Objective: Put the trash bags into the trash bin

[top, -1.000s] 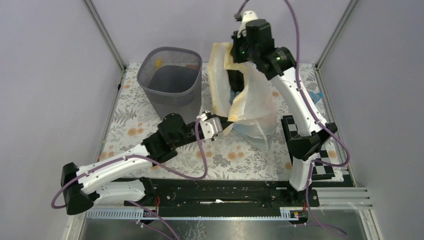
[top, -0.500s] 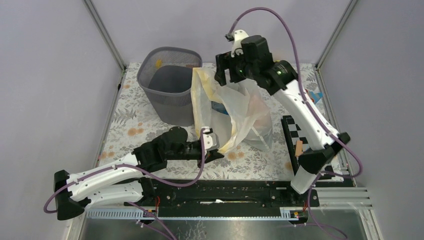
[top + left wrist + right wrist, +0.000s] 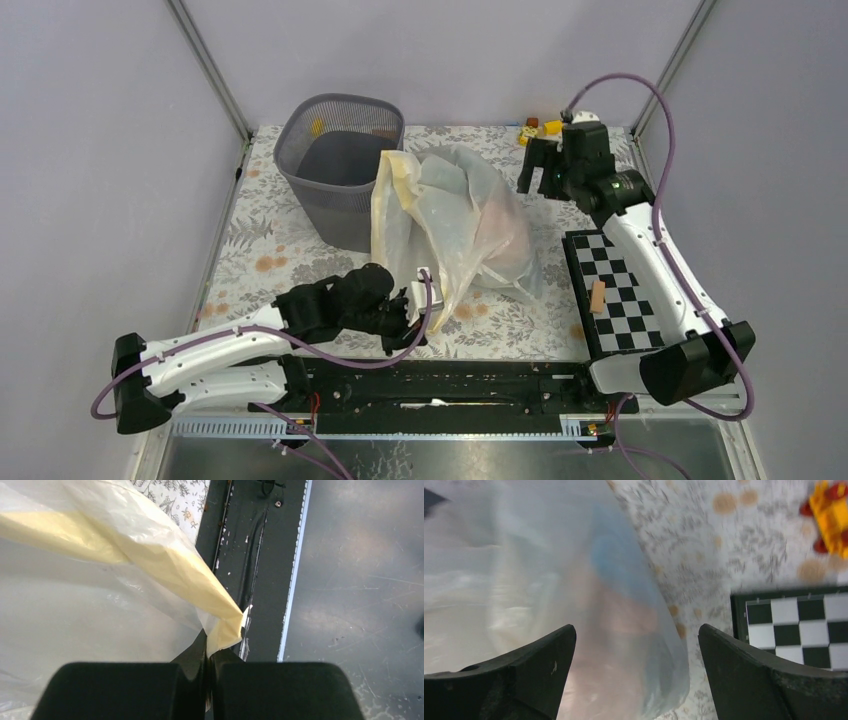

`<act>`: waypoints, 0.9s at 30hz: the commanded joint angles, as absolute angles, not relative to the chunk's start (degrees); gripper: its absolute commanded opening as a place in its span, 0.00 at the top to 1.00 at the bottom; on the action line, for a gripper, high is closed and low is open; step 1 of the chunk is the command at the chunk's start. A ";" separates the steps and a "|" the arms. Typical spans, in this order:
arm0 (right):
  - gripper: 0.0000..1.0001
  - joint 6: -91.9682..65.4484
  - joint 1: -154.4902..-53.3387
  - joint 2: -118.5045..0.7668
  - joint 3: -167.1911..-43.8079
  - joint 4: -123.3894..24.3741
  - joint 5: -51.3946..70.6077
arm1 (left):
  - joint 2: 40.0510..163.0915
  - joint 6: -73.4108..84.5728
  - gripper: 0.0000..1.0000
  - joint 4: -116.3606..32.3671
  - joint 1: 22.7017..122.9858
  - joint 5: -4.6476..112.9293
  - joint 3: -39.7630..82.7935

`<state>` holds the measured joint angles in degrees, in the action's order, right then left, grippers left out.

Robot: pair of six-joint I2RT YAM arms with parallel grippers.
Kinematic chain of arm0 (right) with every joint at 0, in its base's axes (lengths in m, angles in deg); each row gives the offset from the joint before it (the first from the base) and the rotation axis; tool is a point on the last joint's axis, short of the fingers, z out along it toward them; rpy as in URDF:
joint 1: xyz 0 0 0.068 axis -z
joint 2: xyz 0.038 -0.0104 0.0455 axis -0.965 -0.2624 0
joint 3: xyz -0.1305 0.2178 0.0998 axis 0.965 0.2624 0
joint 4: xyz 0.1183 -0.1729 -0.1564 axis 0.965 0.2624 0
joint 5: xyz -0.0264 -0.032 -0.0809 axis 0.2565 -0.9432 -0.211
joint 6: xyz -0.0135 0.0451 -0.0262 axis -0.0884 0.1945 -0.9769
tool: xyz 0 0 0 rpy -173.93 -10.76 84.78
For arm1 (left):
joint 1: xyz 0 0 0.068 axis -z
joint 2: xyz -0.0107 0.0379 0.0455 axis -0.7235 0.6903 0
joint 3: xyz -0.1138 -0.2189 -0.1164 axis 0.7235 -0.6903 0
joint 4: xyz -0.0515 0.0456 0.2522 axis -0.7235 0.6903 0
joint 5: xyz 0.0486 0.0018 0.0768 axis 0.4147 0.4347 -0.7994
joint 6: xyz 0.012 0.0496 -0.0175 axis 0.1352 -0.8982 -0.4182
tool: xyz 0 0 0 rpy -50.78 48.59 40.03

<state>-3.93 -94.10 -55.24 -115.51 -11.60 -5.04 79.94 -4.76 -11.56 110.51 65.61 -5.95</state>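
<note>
The dark grey mesh trash bin (image 3: 340, 165) stands upright at the back left. Beside it a big clear bag with a cream-yellow band (image 3: 445, 215) lies slumped on the table. A pale pink trash bag (image 3: 505, 235) shows through its film, also seen blurred in the right wrist view as the pink trash bag (image 3: 624, 617). My left gripper (image 3: 418, 298) is shut on the yellow band (image 3: 200, 587) near the front rail, the left gripper (image 3: 207, 652) pinching the band's tip. My right gripper (image 3: 540, 172) hangs open just right of the bag, and the right gripper (image 3: 636, 645) holds nothing.
A black-and-white checkerboard (image 3: 620, 285) lies at the right with a small wooden piece (image 3: 598, 296) on it. A yellow and red toy (image 3: 533, 128) sits at the back edge. The black rail (image 3: 450, 375) runs along the front.
My right gripper opened, let go of the clear bag's top and swung right and down. The bag collapsed onto the table. My left gripper pulled the yellow band toward the front rail.
</note>
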 commanded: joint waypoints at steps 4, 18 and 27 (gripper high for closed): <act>0.00 7.73 -91.98 -48.83 -97.49 -22.34 -4.60 | 76.28 4.32 1.00 -5.96 111.27 58.91 0.45; 0.06 31.28 -88.33 -38.22 -72.88 -35.42 0.41 | 70.09 19.04 1.00 6.06 111.12 31.81 11.17; 0.13 32.74 -88.37 -42.42 -67.94 -40.12 11.07 | 68.41 23.50 1.00 12.39 111.12 34.67 10.79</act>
